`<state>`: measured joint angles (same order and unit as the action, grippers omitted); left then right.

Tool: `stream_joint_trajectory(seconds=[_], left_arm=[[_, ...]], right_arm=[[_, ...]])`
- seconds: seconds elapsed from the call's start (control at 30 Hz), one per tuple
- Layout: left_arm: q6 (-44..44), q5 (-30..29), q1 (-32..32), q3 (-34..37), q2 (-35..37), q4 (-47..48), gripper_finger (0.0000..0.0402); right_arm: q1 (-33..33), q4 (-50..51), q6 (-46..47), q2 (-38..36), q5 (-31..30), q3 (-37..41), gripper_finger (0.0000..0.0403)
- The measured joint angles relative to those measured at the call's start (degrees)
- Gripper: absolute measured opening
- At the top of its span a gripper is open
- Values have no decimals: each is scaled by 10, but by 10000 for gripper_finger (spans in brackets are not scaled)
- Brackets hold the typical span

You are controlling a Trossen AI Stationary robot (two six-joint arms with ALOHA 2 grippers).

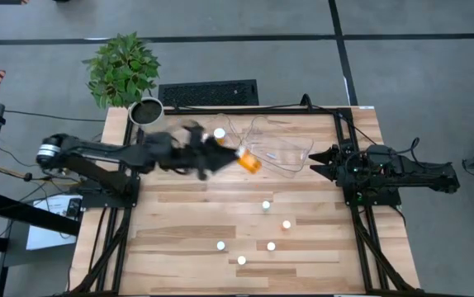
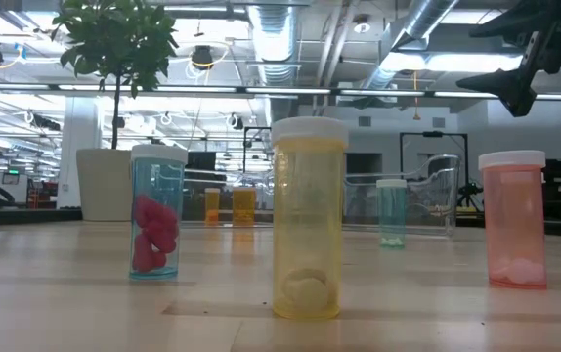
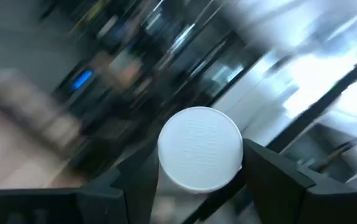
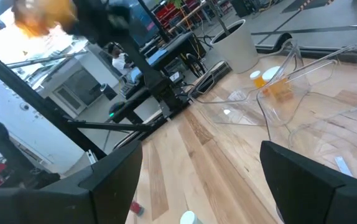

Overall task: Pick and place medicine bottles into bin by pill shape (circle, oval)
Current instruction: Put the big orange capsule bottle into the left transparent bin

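My left gripper (image 1: 239,157) is shut on an orange bottle (image 1: 251,163) in the air beside two clear bins (image 1: 291,153). Its white cap (image 3: 200,148) faces the left wrist camera. The bottle also shows as an orange blur in the right wrist view (image 4: 41,15). Several white-capped bottles stand upright on the table's near half (image 1: 266,205); in the low view they show as blue (image 2: 156,210), yellow (image 2: 308,230) and pink (image 2: 515,220). Orange bottles (image 4: 272,81) sit in a bin. My right gripper (image 4: 200,180) is open and empty at the table's right side (image 1: 324,161). My left gripper pinches the orange bottle between its two fingers (image 3: 135,186) at its cap end (image 3: 166,168); the cap hides the body. The fingers lie along the bottle, whose orange body (image 1: 253,165) sticks out past the fingertips. It is lifted clear of the table.
A potted green plant (image 1: 124,70) stands at the table's far left corner. A black grille (image 1: 208,92) lies beyond the far edge. Bare wood lies at the table's near left (image 1: 163,239).
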<state>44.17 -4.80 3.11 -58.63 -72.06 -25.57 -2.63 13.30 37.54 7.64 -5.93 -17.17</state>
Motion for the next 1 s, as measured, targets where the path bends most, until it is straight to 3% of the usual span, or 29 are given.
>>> stream_joint_trajectory(seconds=[0.27,0.4,0.57,0.77,1.0], left_arm=[[-50,20,7,0,77,-186,203],[-80,72,11,0,95,-219,203],[-87,89,11,0,104,-198,203],[-128,59,4,0,108,-28,203],[-139,-88,-13,0,118,302,203]], right_arm=[[0,2,0,0,0,0,333],[0,6,0,0,0,0,333],[0,7,0,0,0,0,333],[0,12,0,0,0,0,333],[0,12,0,0,0,0,333]])
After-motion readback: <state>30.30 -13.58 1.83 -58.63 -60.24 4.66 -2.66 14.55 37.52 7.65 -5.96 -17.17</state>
